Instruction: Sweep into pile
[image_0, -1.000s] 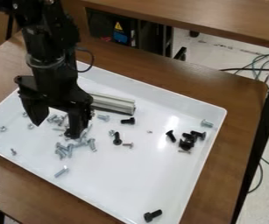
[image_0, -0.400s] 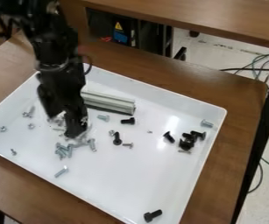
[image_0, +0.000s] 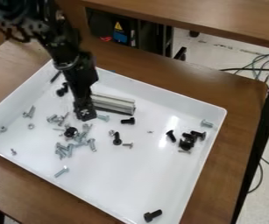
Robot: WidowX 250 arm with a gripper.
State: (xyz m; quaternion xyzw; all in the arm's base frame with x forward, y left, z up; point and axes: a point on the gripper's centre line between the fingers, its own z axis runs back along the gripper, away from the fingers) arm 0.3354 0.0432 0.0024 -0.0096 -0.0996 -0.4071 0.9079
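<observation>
Where the gripper [image_0: 85,115] hangs, silver screws [image_0: 92,144], nearby.

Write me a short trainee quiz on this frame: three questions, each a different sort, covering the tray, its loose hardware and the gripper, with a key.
1. True or false: the lone black bolt nearest the picture's bottom edge lies inside the white rectangular tray.
2. Which is closest to the black two-finger gripper?
A) the lone black bolt
B) the silver ridged metal bar
C) the cluster of black bolts at the tray's right
3. Fill in the colour: left of the bar's right end, one black round-headed piece lies among small ____ metal screws.

Key: 1 true; 2 B; 3 silver
</observation>
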